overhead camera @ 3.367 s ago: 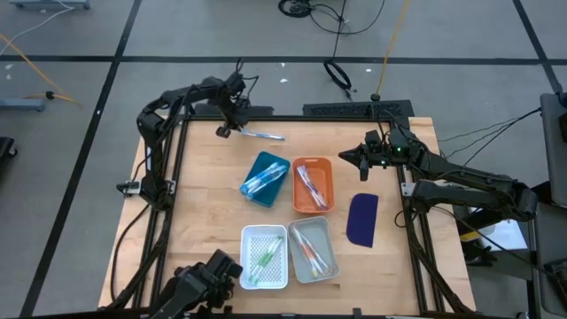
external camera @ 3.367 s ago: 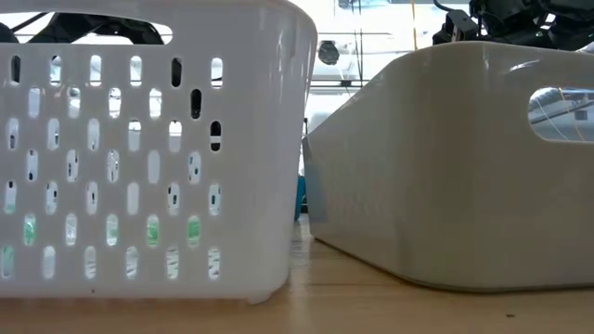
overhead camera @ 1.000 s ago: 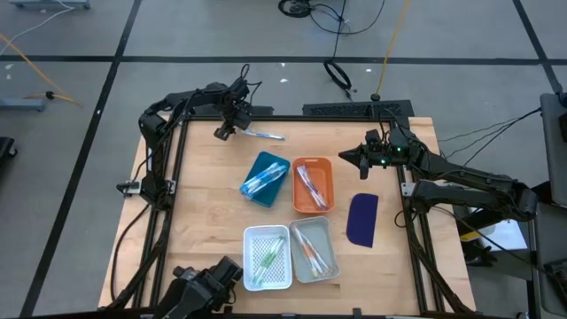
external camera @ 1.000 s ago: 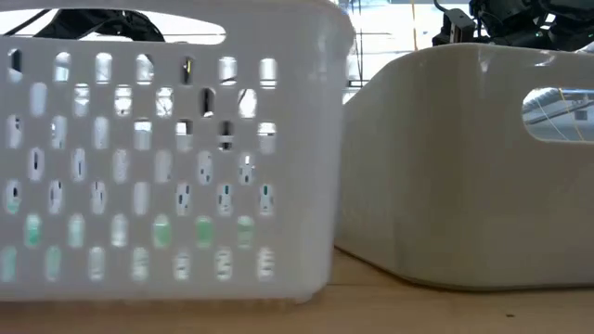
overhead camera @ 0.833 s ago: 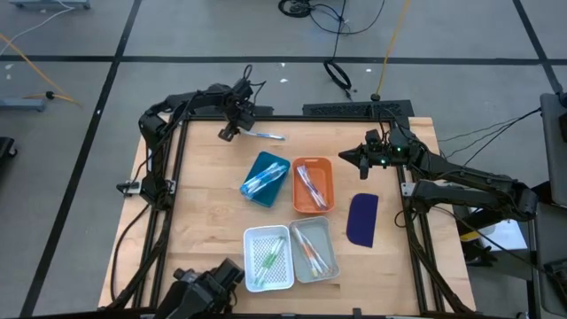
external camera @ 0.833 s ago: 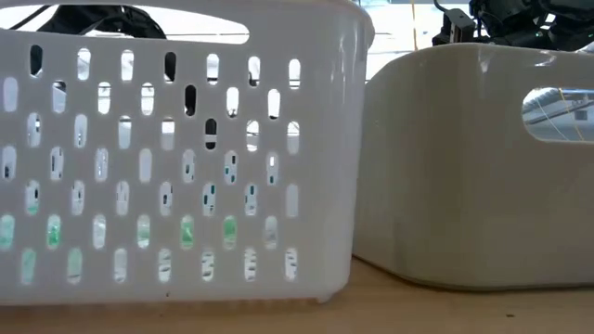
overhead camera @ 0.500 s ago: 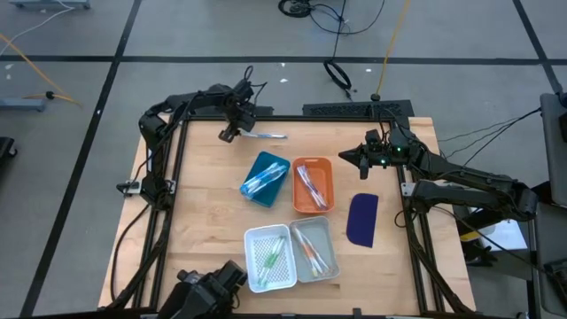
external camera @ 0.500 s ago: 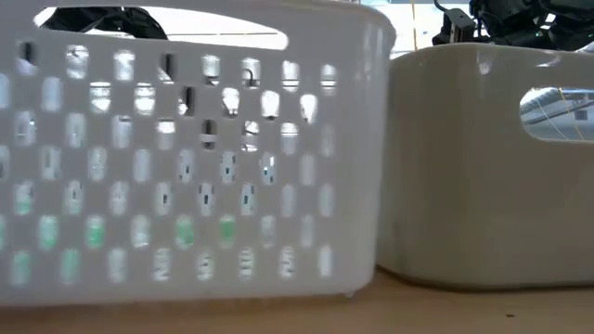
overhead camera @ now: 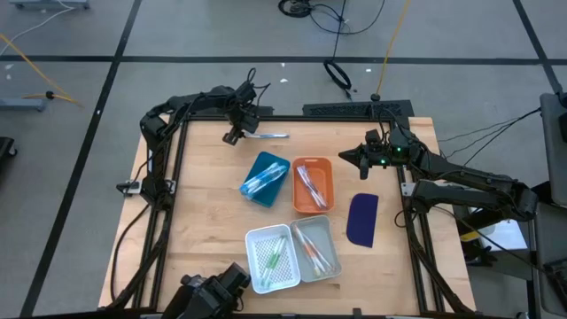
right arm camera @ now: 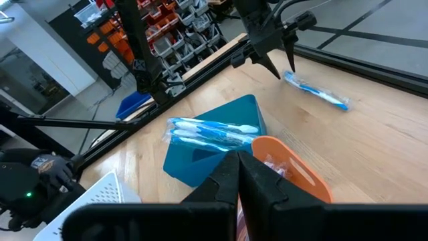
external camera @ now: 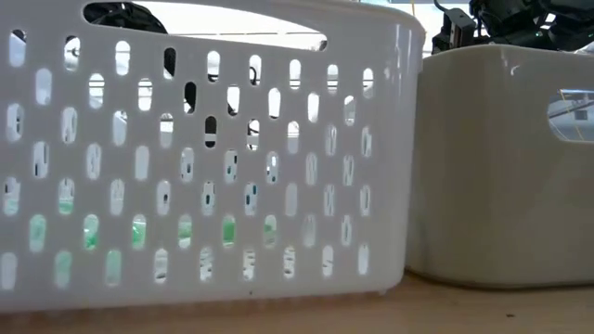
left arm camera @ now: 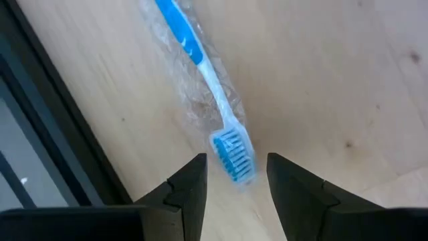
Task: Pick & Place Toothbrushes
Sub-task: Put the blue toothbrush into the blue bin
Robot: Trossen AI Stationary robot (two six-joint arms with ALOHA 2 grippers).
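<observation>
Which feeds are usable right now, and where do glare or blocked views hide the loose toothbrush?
High view: even light, loose toothbrush small but clear. Low view: white basket and grey bin fill the frame, bright backlight behind, toothbrush hidden. Left wrist view: sharp, shiny wrapper glints, left gripper open over the bristles. Right wrist view: toothbrush visible, far background soft.

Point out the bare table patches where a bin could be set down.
Bare wood lies left of the blue bin and white basket, and between the loose toothbrush and right gripper. The middle is crowded: orange bin, grey bin, dark blue oblong.
</observation>
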